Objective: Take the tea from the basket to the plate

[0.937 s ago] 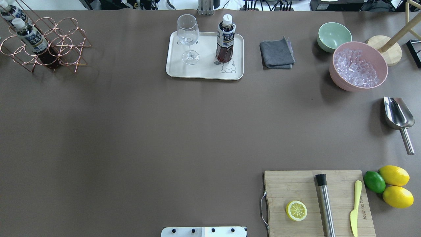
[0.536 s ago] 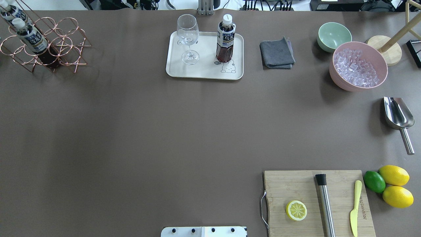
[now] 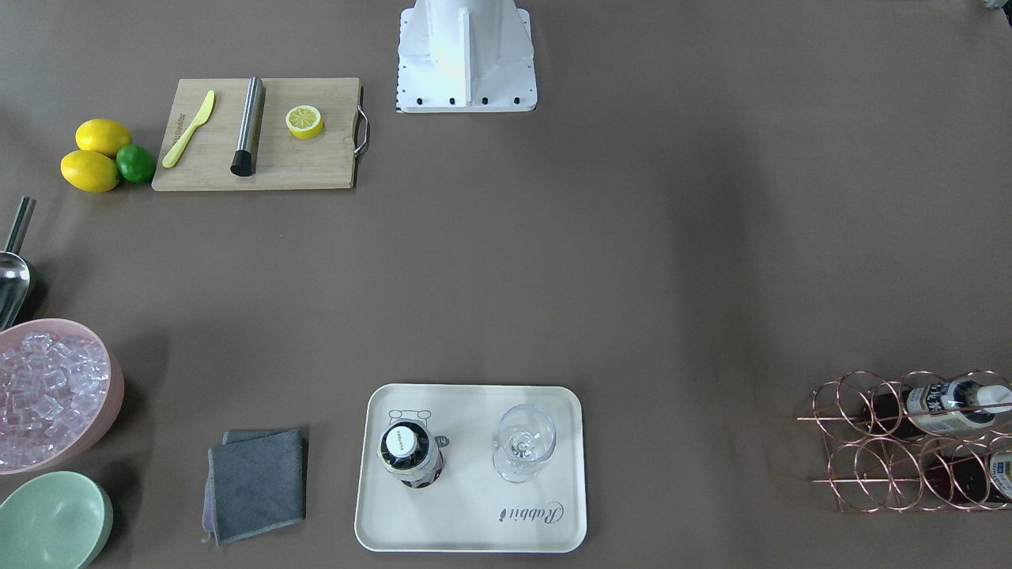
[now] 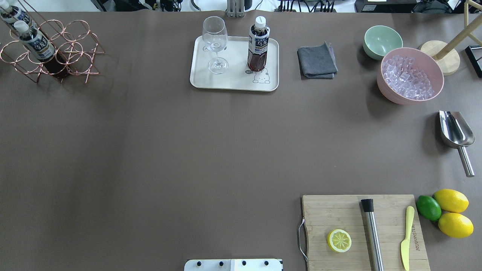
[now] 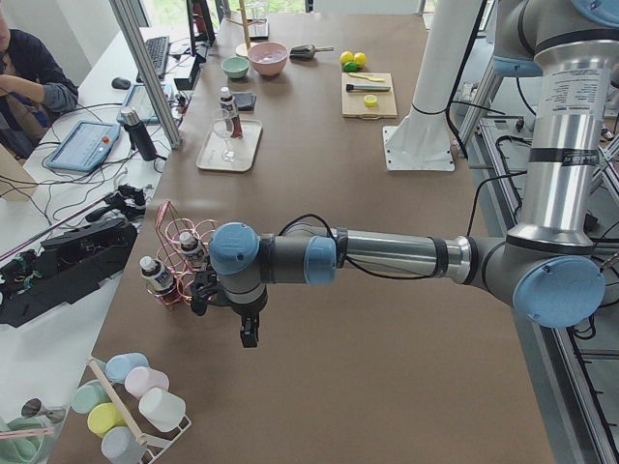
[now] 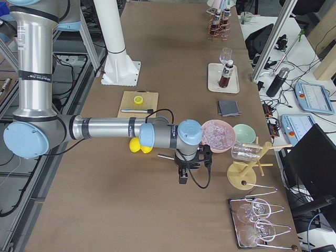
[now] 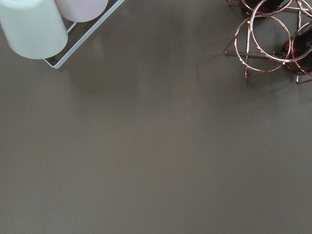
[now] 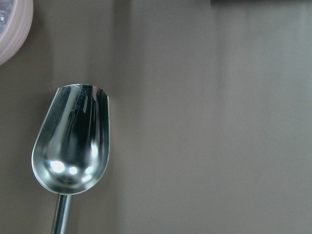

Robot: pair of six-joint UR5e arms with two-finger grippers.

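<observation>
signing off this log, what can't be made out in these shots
- Left gripper: exterior left view only, small; open or shut unclear.
- Right gripper: exterior right view only; same doubt.
- Rose-gold wire basket: cut by the front view's right edge, with two dark tea bottles in it.
- Label on the clear tea bottle standing on the cream tray: print too small overhead.

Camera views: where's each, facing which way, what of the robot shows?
Front-facing: across the table, steeply down; base at top.
Overhead: behind the robot, forward and down; base edge.
Exterior left: table end, along it; left arm, left gripper.
Exterior right: opposite end; right arm, right gripper.
Left wrist: down at basket corner; no body.
Right wrist: down at scoop; no body.
Shared: front-facing and overhead both show tea on plate.
</observation>
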